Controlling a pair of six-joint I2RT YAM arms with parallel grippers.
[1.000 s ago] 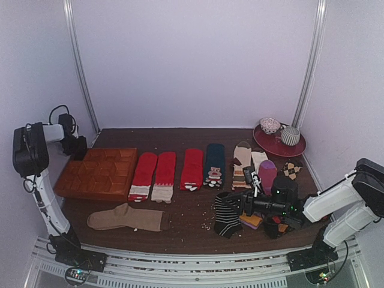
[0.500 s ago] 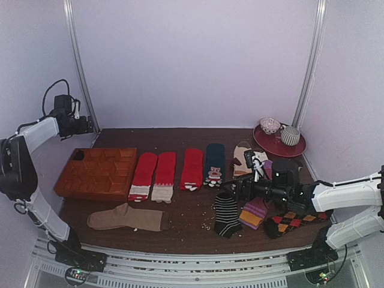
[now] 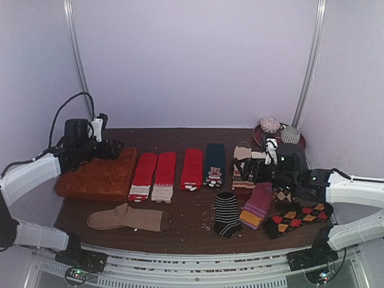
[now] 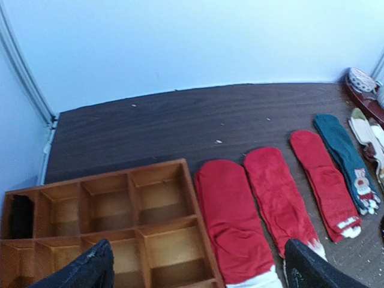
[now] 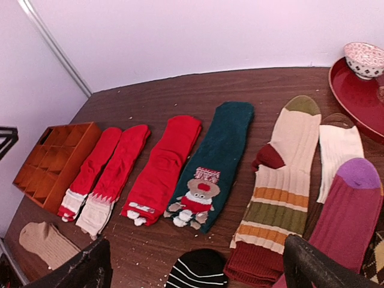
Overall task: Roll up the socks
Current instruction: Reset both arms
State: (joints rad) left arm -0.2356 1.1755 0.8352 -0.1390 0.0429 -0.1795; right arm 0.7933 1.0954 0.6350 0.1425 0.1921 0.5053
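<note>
Wooden tray sits beneath the left gripper, whose jaws are spread, empty. Striped black sock lies flat just ahead of the right gripper, jaws wide and empty, likely laid out for rolling.

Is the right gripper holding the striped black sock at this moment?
No: the striped black sock lies flat on the table near its front edge, and the right gripper is open and empty.
</note>
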